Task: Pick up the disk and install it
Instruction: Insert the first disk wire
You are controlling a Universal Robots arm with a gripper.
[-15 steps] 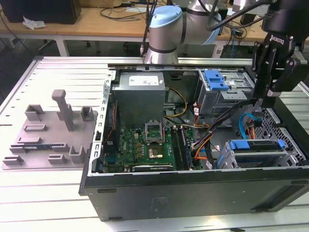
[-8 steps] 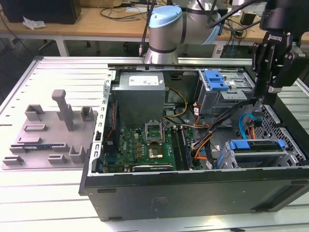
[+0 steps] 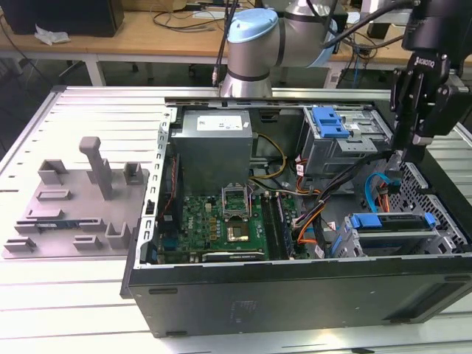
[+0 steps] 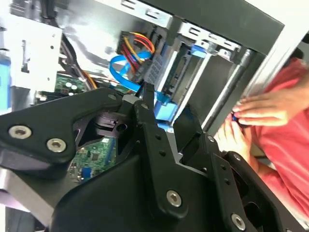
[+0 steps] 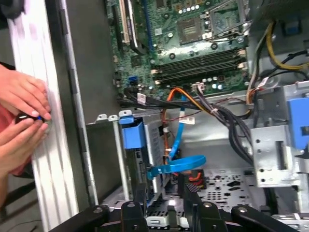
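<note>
Disk sits slotted in the drive bay; the end effector hangs just above, spread open and empty. Judged wise here: steer clear of the blue cable.

The disk sits inside the open computer case, in the drive cage; in the exterior view this place is at about 3 o'clock from the motherboard, near the case wall at 6 o'clock; its long side runs from 9 o'clock to 3 o'clock; the body is grey-silver metal; a blue rail of plastic runs along the upper edge, with one more blue piece at the 9 o'clock end; the disk is seated in the cage and level with it; in the first wrist view the blue rail stands at the cage front.
</note>
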